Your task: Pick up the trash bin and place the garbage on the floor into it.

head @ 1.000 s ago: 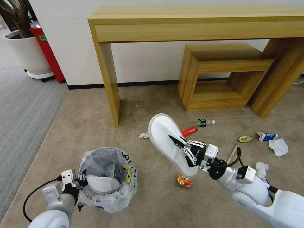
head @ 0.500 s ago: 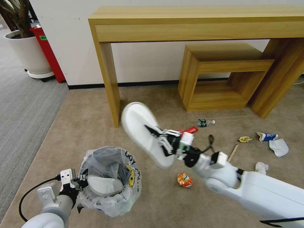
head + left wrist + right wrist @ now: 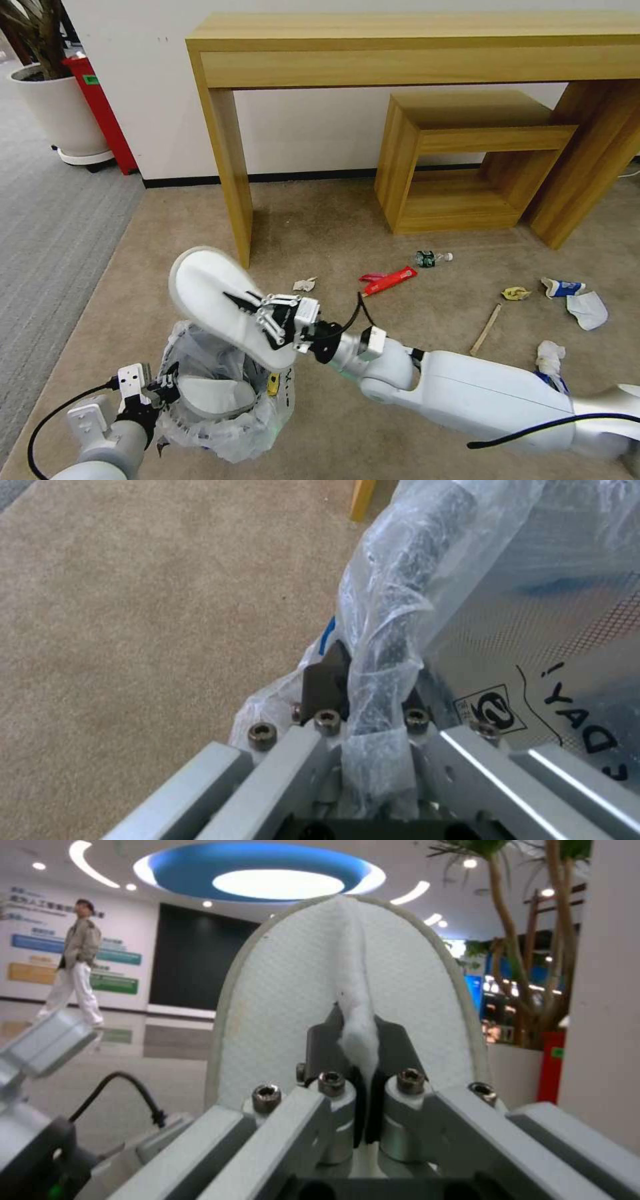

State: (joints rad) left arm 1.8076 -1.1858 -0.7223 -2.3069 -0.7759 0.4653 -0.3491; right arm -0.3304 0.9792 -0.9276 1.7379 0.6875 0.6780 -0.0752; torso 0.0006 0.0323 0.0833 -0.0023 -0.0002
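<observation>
The trash bin (image 3: 230, 417), lined with a crinkly whitish bag, hangs at the lower left over the beige floor (image 3: 173, 267). My left gripper (image 3: 163, 390) is shut on its bagged rim (image 3: 380, 645), and one white slipper (image 3: 213, 395) lies inside. My right gripper (image 3: 252, 315) is shut on a second white slipper (image 3: 207, 290), tilted just above the bin's mouth; the right wrist view shows its fingers pinching the slipper's strap (image 3: 358, 1040). Garbage still lies on the floor: a tissue (image 3: 305, 285), a red wrapper (image 3: 388, 280), a green-labelled bottle (image 3: 432, 257), a yellow wrapper (image 3: 515, 293) and a wooden stick (image 3: 486, 320).
A wooden console table stands ahead, its leg (image 3: 233, 173) close behind the bin. A wooden cube stool (image 3: 467, 160) sits under it. A blue-white wrapper (image 3: 563, 287) and white tissues (image 3: 550, 357) lie at the right. A plant pot (image 3: 57, 113) stands on grey ribbed carpet (image 3: 47, 220).
My right arm has swung the slipper left, from over the middle of the floor to just above the bin. The orange wrapper is now hidden behind that arm. The bin has barely shifted.
</observation>
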